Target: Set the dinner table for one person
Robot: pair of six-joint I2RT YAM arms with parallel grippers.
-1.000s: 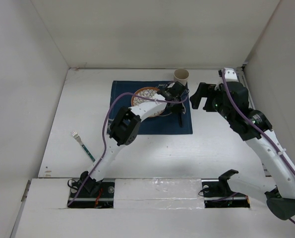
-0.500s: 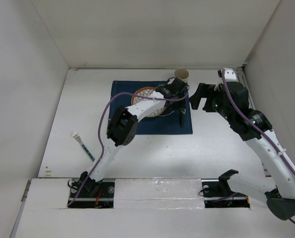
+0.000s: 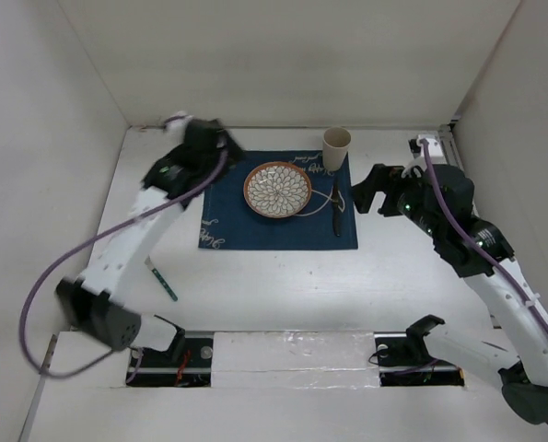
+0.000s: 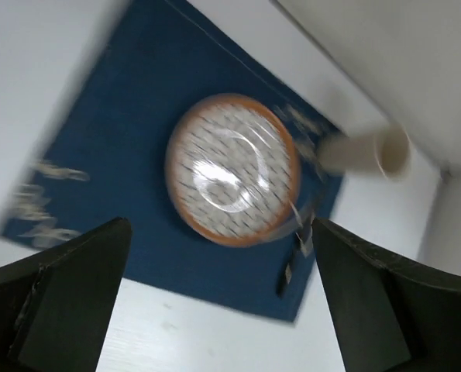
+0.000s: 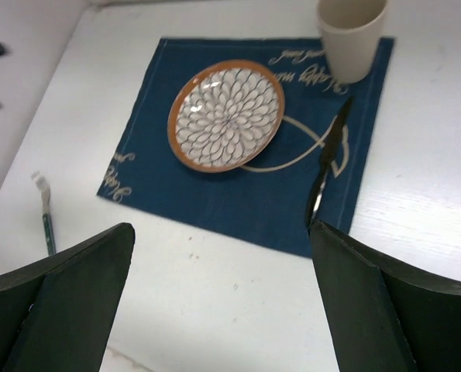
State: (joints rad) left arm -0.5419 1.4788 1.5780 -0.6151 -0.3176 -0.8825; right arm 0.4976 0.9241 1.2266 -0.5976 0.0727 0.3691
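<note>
You have the dinner table (image 3: 283, 285) spread white under everything, and the dark blue placemat (image 3: 237, 230) at its middle is your landmark.

Left of the placemat, well apart from it, the fork (image 3: 166, 284) lies on the bare table, partly hidden under the left arm. It is the one piece not at the setting, so I judge it is the next thing to bring in.

Over the placemat's far-left corner hangs your left gripper (image 3: 214, 140), fingers spread wide with nothing between them. Its wrist view is blurred but looks down on the whole mat. Being empty and on that side, it is well placed to go for the fork.

At the placemat's centre sits the patterned plate (image 3: 277, 190), flat, where a diner would face it. On the placemat just right of the plate lies the knife (image 3: 336, 207), running near to far, close to the rim and not touching it. The cup (image 3: 337, 147) stands upright on the placemat's far-right corner, beyond the knife.

Just off the placemat's right edge your right gripper (image 3: 370, 189) hovers, spread and empty, clear of the cup.
</note>
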